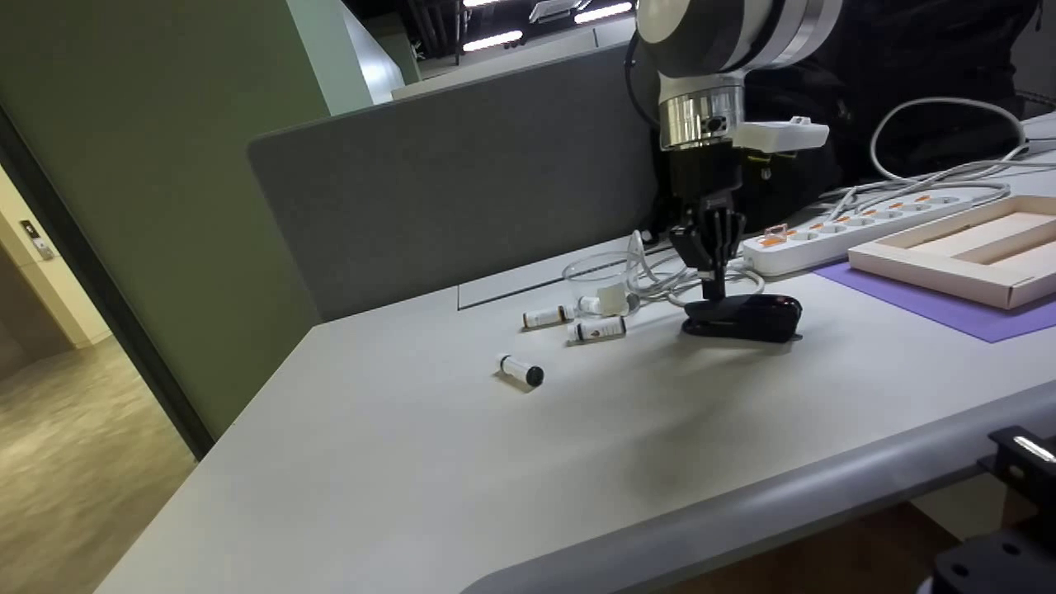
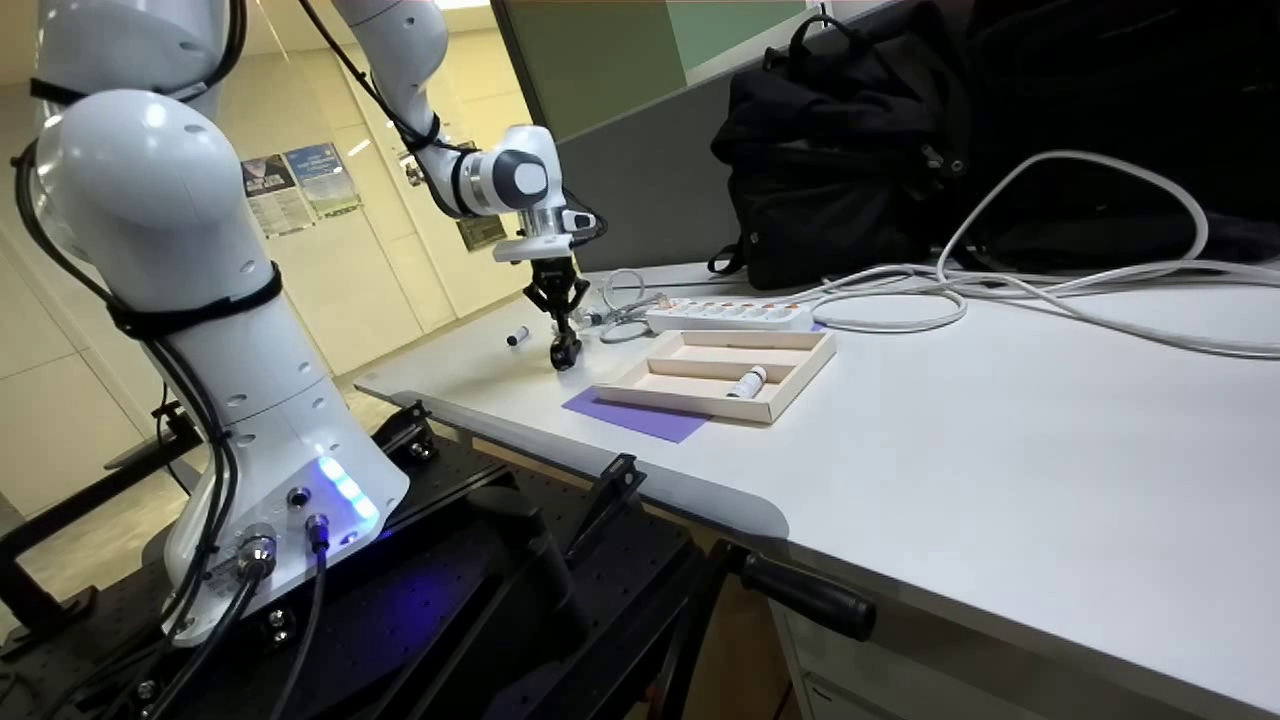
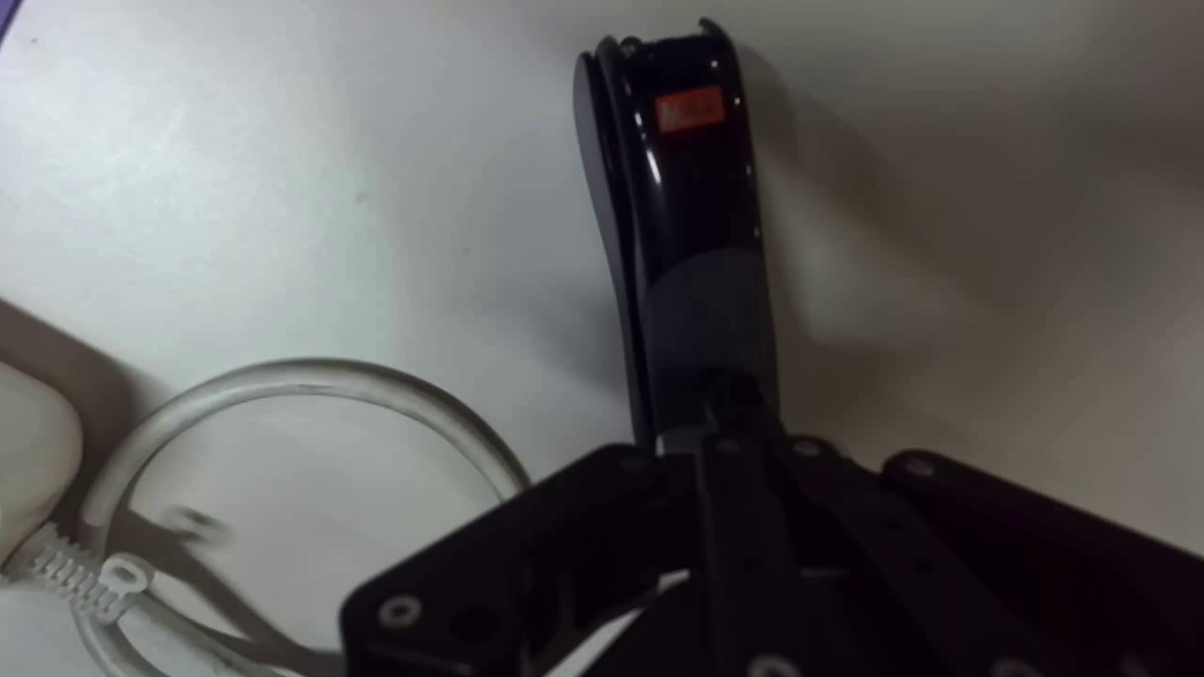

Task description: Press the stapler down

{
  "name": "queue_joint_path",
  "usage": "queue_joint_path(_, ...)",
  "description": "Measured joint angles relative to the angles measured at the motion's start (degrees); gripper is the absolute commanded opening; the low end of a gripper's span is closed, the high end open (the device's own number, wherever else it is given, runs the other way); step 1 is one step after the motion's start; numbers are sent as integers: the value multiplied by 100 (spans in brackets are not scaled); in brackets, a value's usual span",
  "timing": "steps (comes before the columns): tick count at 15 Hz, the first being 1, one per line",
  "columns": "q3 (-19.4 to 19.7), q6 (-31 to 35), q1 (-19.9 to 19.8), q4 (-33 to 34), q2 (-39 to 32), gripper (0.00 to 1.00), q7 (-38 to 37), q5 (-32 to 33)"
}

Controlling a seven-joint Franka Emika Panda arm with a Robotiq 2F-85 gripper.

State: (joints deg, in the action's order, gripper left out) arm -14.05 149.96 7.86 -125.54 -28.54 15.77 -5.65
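Counting one white vial (image 2: 747,383), set aslant in a shallow pale tray (image 2: 700,404), in the compartment nearer the front edge of the white desk (image 2: 980,430). Splits in two along a low divider (image 2: 700,369); overlaps a purple sheet (image 2: 640,418), just beside a white multi-socket power strip (image 2: 730,316).

Includes a clear plastic cup (image 1: 601,276) in an exterior view. Shows a white piece (image 1: 589,305) and a yellowish patch (image 1: 613,299) through the wall; cannot tell whether inside or behind. Adds two banded vials (image 1: 598,330) just beside the cup and one black-ended vial (image 1: 520,370) farther off, all lying on the desk.

Lists one stapler (image 1: 755,320), set on the desk in both exterior views: black, low, elongated, round-ended, taller at the end away from the cup. Gleams on top in the wrist view; bears a red label (image 3: 691,111) near the taller end, with lettering too blurred to read. Turns dull dark grey toward the lower end; reveals a narrow gap between layers along one flank. Lies near a loop of white cable (image 3: 315,376).

Points a black Robotiq gripper (image 1: 714,292) straight down over the lower end, with fingers (image 3: 741,412) pressed together and tips touching the stapler's top.
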Motion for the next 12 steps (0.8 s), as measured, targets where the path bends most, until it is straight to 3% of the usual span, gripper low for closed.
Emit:
queue_joint_path(4, -77, 187, -84, -66, 160, 0, 110, 6)
queue_joint_path(5, -87, 280, -104, -130, 320, 26, 132, 14)
queue_joint_path(7, -107, 459, -148, -370, 831, 32, 146, 11)
queue_joint_path(9, -130, 514, -216, -706, 1457, 46, 211, -19)
queue_joint_path(10, -134, 517, -258, -907, 1784, 27, 291, -84)
queue_joint_path(12, -135, 464, -358, -1316, 2360, 41, 602, -367)
